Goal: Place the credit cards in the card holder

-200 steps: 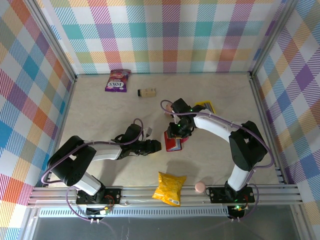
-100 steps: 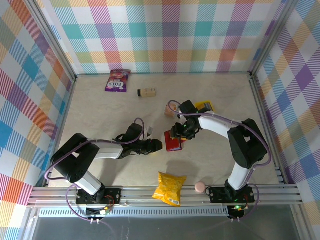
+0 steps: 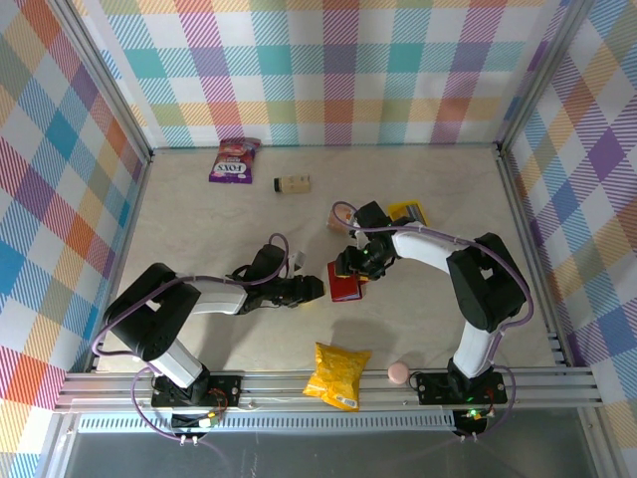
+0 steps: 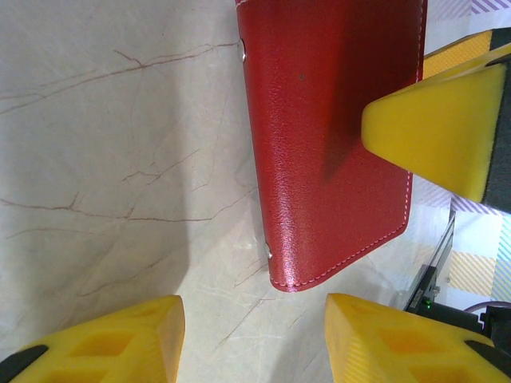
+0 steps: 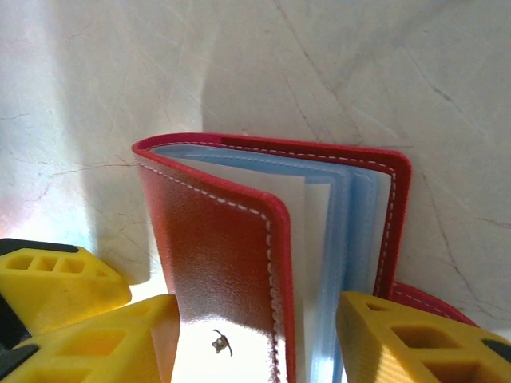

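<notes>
- While the holder [image 3: 345, 283] lies part open on the bench [image 3: 199, 229], its pale blue pockets [image 5: 351, 231] look empty, so by my judgement your loading has not begun.
- Your right tool [image 5: 255, 327] straddles the holder; it is opening to let go.
- Your left tool [image 4: 255, 339] stands released just beside it, grasping nothing.
- You can read "FOX'S" on the purple bag [image 3: 233, 159].

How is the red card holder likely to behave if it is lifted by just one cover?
The card holder is half open, with loose blue inner pockets fanning out, so it would probably flop open rather than stay stiff. Its glossy cover looks smooth, so it may slip. It looks thin, so likely light.
</notes>
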Motion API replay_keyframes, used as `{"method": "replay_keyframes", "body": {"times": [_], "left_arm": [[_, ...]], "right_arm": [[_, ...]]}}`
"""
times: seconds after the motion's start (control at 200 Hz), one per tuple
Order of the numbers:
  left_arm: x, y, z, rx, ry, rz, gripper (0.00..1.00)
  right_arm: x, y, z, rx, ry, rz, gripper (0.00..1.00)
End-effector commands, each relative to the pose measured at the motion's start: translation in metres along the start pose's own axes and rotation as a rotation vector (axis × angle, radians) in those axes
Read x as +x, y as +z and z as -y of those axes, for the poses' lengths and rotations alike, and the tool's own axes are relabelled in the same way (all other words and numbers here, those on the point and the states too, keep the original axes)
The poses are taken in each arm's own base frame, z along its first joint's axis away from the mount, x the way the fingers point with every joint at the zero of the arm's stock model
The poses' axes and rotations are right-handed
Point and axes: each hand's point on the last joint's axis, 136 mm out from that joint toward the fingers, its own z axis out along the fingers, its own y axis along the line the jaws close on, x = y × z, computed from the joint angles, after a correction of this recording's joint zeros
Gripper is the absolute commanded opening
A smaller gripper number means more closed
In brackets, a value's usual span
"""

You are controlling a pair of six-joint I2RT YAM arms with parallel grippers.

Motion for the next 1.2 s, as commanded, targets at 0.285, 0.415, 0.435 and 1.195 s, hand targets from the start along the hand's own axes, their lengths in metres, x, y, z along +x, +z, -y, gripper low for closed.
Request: {"method": "replay_keyframes", "body": {"times": [0.285, 0.415, 0.435, 1.195], "left_arm": [[-0.006, 0.009, 0.005, 0.013, 0.023, 0.003, 0.49], [-0.007, 0.009, 0.005, 0.013, 0.023, 0.004, 0.49], [-0.007, 0.009, 0.005, 0.013, 0.023, 0.005, 0.49], [-0.009, -0.04, 0.003, -0.063, 0.006, 0.125, 0.49]], "right_arm": [[0.003, 0.0, -0.015, -0.1, -0.034, -0.012, 0.54], [0.005, -0.003, -0.024, -0.147, -0.047, -0.016, 0.52], [0.005, -0.004, -0.025, -0.155, -0.049, -0.015, 0.52], [0.006, -0.021, -0.077, -0.283, -0.099, 0.037, 0.54]]}}
